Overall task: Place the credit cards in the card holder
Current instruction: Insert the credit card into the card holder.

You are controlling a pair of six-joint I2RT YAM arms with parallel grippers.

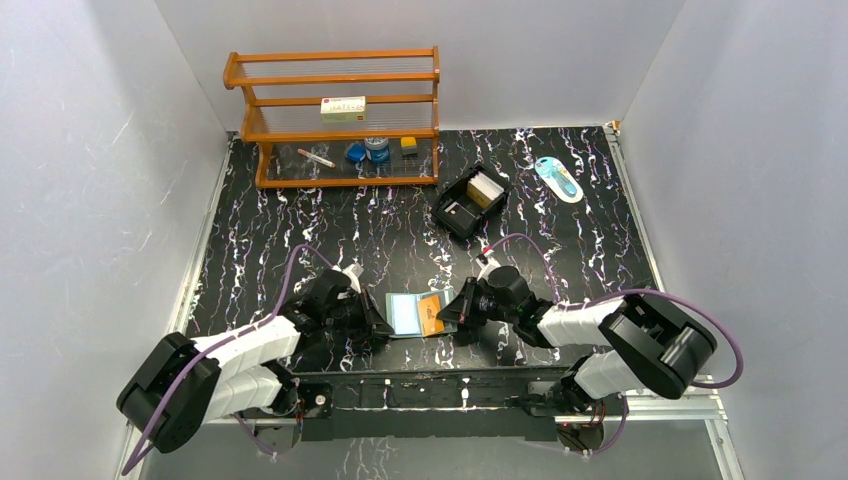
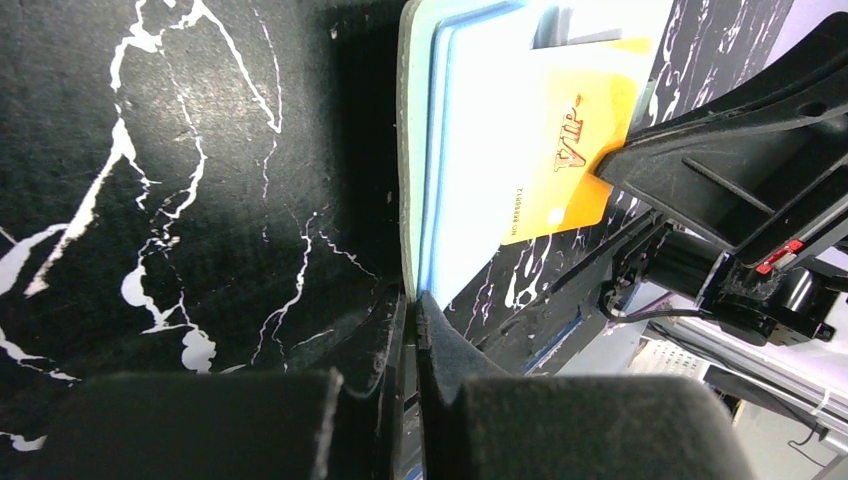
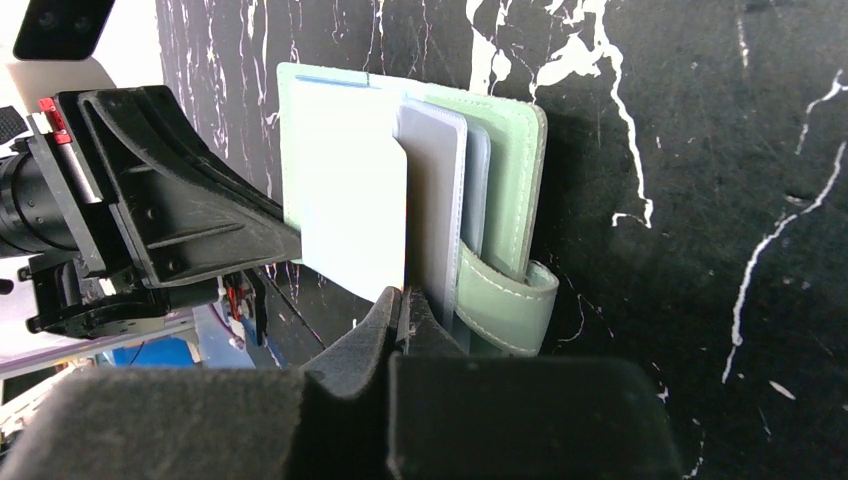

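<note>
The teal-green card holder (image 1: 402, 312) lies open near the table's front edge, between my two grippers. My left gripper (image 1: 378, 318) is shut on its left edge; the left wrist view shows the fingertips (image 2: 412, 302) pinching the green rim (image 2: 405, 160). My right gripper (image 1: 452, 312) is shut on an orange card (image 1: 431, 313), marked VIP (image 2: 565, 150), which lies over the holder's pale blue inside. In the right wrist view this card (image 3: 345, 200) looks pale, held at its lower edge by the gripper (image 3: 405, 298). A grey card (image 3: 435, 180) sits in a pocket beside the snap tab (image 3: 505, 300).
A black compartmented box (image 1: 470, 200) stands behind the holder. A wooden shelf (image 1: 335, 120) at the back left holds a small box (image 1: 343, 108), a pen and small blue items. A white-teal oval object (image 1: 558, 180) lies at the back right. White walls enclose the table.
</note>
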